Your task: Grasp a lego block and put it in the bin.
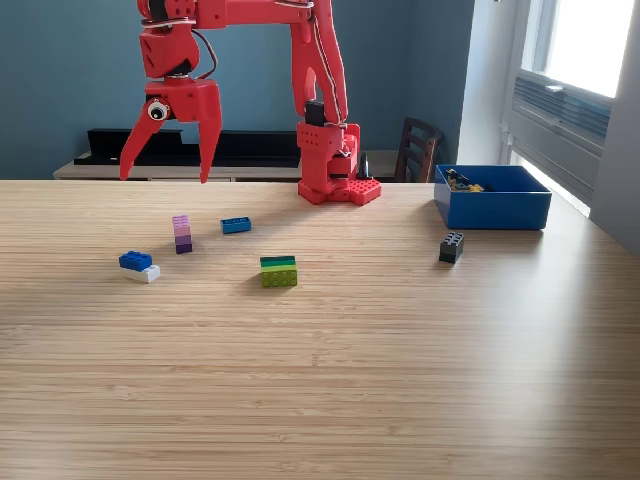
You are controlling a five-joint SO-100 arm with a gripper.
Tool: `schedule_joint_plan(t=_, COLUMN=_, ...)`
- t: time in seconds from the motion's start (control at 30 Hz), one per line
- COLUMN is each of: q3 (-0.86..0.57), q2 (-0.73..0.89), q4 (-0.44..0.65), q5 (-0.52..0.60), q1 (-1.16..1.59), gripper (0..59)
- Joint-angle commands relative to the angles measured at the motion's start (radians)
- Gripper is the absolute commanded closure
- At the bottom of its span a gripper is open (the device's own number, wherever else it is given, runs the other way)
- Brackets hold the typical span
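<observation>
**Red arm poised over scattered blocks, pincer empty**

The red arm (pixel 322 120) stands at the far edge of the wooden bench (pixel 320 380), reaching toward the exterior view's left. Its pincer (pixel 168 172) hangs above the bench with both fingers spread wide and pointing down, holding nothing.

Below it and a little nearer stands a purple block stack (pixel 182 234), upright. Just right of that lies a small blue block (pixel 236 225), its long axis running left to right. Nearer and further left, a blue block (pixel 135 261) sits touching a white block (pixel 146 273). Near the middle, a green block stack (pixel 278 271) lies with its long side across the view. A black block (pixel 451 247) rests well to the right.

The bin (pixel 493 210), bright blue and open-topped, sits at the far right, just beyond the black block, long axis left to right. Something small and yellowish lies inside; I cannot tell what.
</observation>
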State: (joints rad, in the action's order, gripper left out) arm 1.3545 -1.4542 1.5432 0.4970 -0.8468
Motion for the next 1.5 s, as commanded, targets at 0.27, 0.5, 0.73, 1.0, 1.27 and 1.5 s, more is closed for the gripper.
schedule_joint_plan(t=0.27, q3=0.072, q2=-0.100, q4=-0.150, q5=-0.044, q1=-0.035, gripper=17.2)
schedule_joint_plan(t=0.5, q3=0.156, q2=-0.097, q4=-0.216, q5=-0.031, q1=0.035, gripper=18.7)
schedule_joint_plan(t=0.73, q3=0.225, q2=-0.097, q4=-0.256, q5=-0.005, q1=0.095, gripper=20.1)
schedule_joint_plan(t=1.0, q3=0.322, q2=-0.097, q4=-0.339, q5=0.014, q1=0.098, gripper=23.8)
schedule_joint_plan(t=1.27, q3=0.408, q2=-0.097, q4=-0.419, q5=0.029, q1=0.086, gripper=28.6)
schedule_joint_plan(t=1.5, q3=0.462, q2=-0.097, q4=-0.479, q5=0.049, q1=0.071, gripper=34.5)
